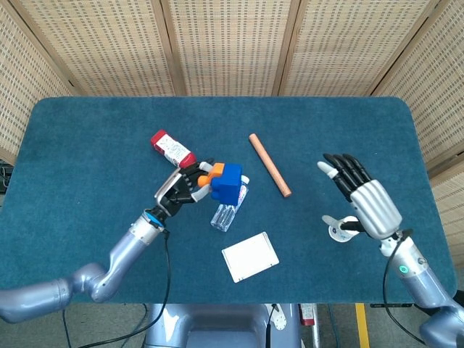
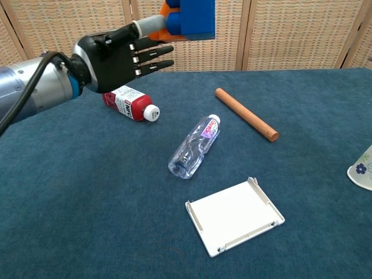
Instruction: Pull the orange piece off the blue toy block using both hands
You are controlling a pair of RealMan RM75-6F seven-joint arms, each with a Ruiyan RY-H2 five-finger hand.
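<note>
My left hand (image 1: 180,192) (image 2: 119,58) holds the blue toy block (image 1: 228,183) (image 2: 196,17) up in the air over the middle of the table, pinching it at its orange piece (image 1: 214,172) (image 2: 169,9). The orange piece sits on the block's left side, toward the hand. My right hand (image 1: 361,201) is raised at the right with its fingers spread and nothing in it, well apart from the block. The chest view does not show the right hand.
On the blue table (image 1: 87,138) lie a red bottle (image 1: 171,150) (image 2: 126,101), a clear water bottle (image 1: 228,210) (image 2: 195,145), a wooden rod (image 1: 270,164) (image 2: 246,113) and a white tray (image 1: 249,256) (image 2: 234,215). A white cup (image 1: 338,229) (image 2: 362,169) stands upside down below the right hand.
</note>
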